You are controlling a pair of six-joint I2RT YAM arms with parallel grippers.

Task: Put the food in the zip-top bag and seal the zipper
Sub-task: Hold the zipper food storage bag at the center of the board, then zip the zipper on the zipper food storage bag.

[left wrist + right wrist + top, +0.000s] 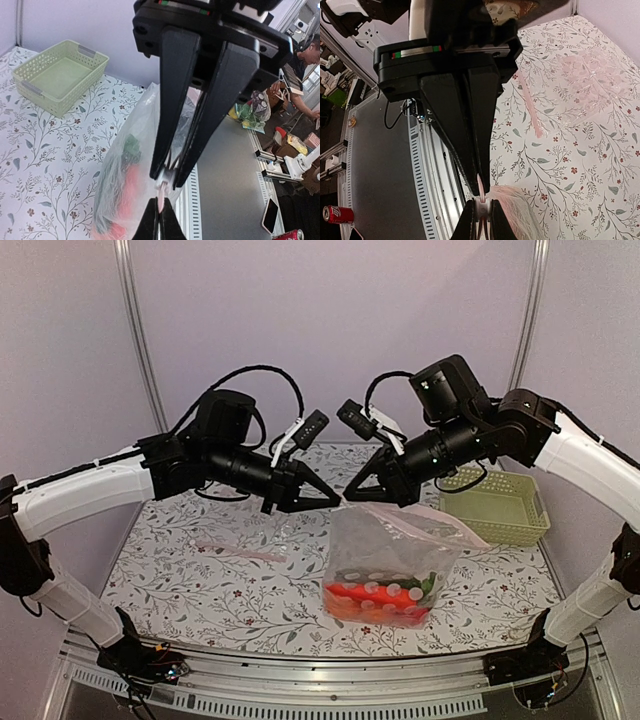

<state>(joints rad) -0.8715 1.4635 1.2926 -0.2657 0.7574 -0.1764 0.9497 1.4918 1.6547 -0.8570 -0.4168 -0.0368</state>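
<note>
Floral tabletop (220,585), crinkly clear zip-top bag (385,540) (food (385,595) inside), right gripper clamped on slider (482,206) — left gripper pinching pink zipper (440,525).

clear zip-top bag (390,545), pinkish zipper (428,519), pale green basket (497,536), floral-patterned table (220,580)

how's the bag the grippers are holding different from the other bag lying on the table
The zip-top bag stands upright, pinched at its top edge by the left gripper and right gripper; the spare bag lies flat, untouched. The zip-top bag bulges with food; the spare bag looks empty. Both are clear plastic with a pinkish strip.
</note>
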